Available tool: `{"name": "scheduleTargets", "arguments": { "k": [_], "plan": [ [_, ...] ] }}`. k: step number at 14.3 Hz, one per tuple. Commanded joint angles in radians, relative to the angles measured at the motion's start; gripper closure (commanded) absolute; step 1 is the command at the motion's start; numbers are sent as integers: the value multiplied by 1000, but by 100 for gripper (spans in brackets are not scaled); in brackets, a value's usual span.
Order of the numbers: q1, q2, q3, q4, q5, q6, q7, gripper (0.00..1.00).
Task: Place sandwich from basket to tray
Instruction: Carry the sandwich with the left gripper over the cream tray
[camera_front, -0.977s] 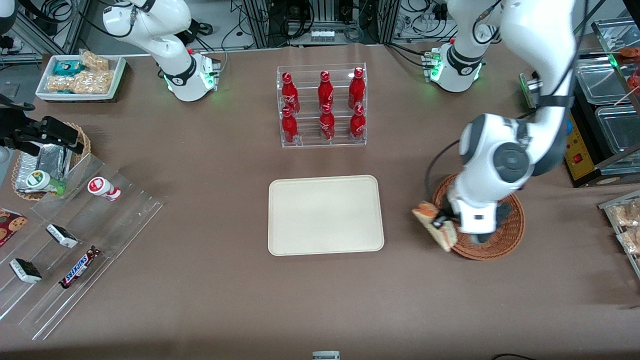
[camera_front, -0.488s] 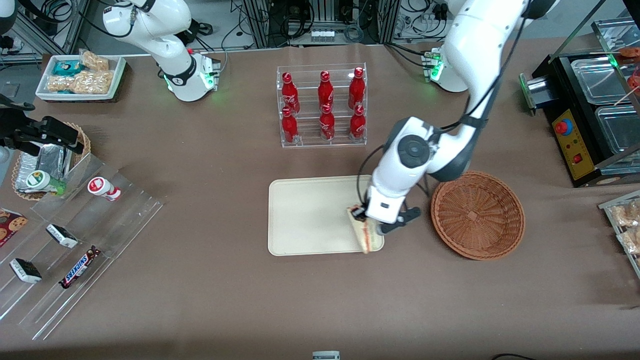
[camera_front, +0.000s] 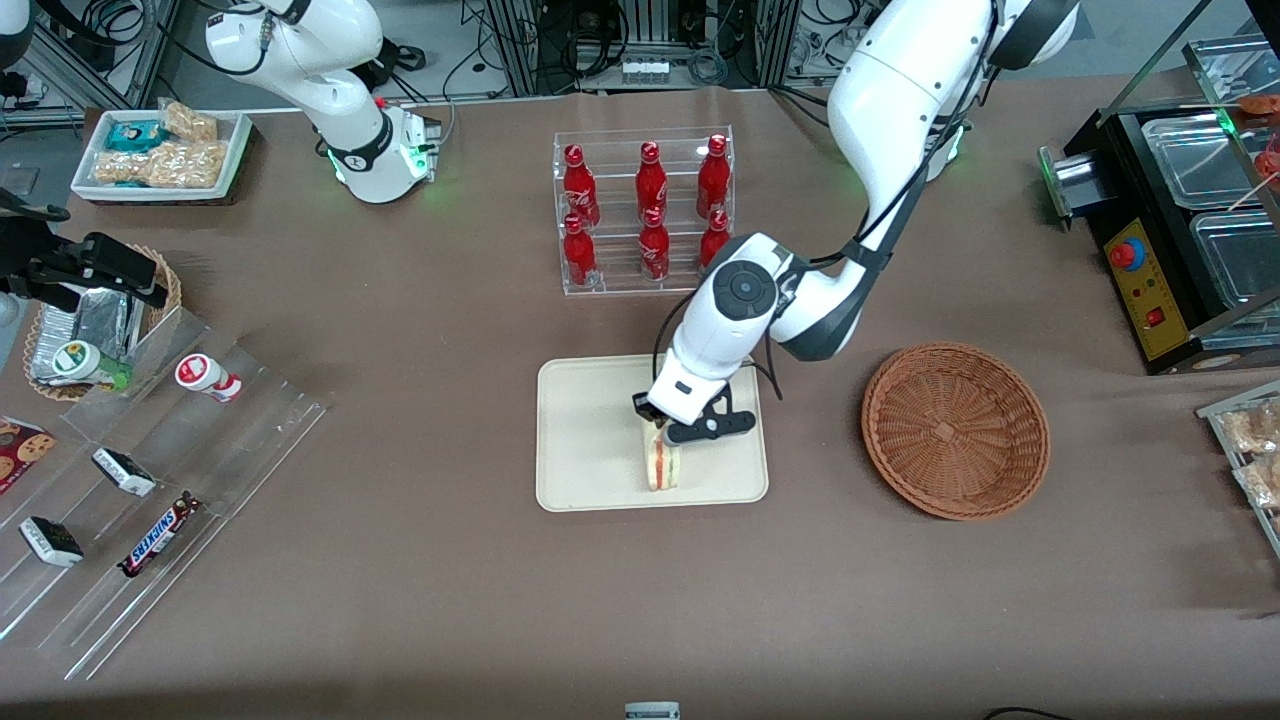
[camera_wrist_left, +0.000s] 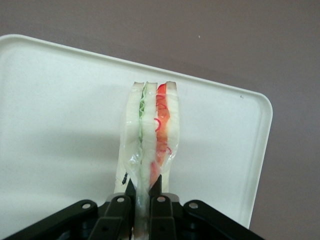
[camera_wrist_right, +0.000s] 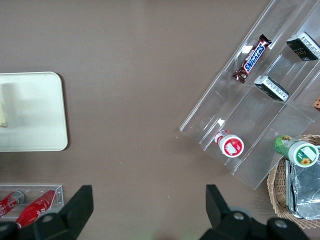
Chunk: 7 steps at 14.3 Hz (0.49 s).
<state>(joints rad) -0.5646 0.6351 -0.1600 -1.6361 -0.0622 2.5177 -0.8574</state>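
Note:
The sandwich (camera_front: 662, 463) (camera_wrist_left: 150, 135), a wrapped wedge with red and green filling, hangs over the cream tray (camera_front: 590, 440) (camera_wrist_left: 60, 125), its edge toward the tray's near rim. My left gripper (camera_front: 662, 428) (camera_wrist_left: 143, 192) is shut on the sandwich's narrow end, both fingers pressed against the wrap. The round reddish-brown wicker basket (camera_front: 955, 430) stands beside the tray toward the working arm's end, with nothing in it. I cannot tell whether the sandwich touches the tray. The tray's corner (camera_wrist_right: 30, 110) also shows in the right wrist view.
A clear rack of red cola bottles (camera_front: 645, 210) stands farther from the camera than the tray. Toward the parked arm's end lie a clear stepped display (camera_front: 150, 480) with snack bars, a foil-lined basket (camera_front: 90, 325) and a white snack tray (camera_front: 160, 150). A black appliance (camera_front: 1180, 230) sits beside the basket.
My gripper carried the sandwich from above the basket sideways to over the tray, and the sandwich now hangs edge-down. The basket is left bare.

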Motion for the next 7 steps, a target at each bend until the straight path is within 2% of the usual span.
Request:
{"name": "scheduleTargets", "arguments": {
  "k": [1, 4, 6, 7],
  "plan": [
    [-8, 0, 0, 2, -7, -20, 28, 94],
    [-4, 6, -23, -1, -15, -50, 6, 87],
    [-3, 11, -23, -1, -22, -48, -11, 77],
    [-3, 9, -23, 1, -22, -48, -14, 41]
  ]
}}
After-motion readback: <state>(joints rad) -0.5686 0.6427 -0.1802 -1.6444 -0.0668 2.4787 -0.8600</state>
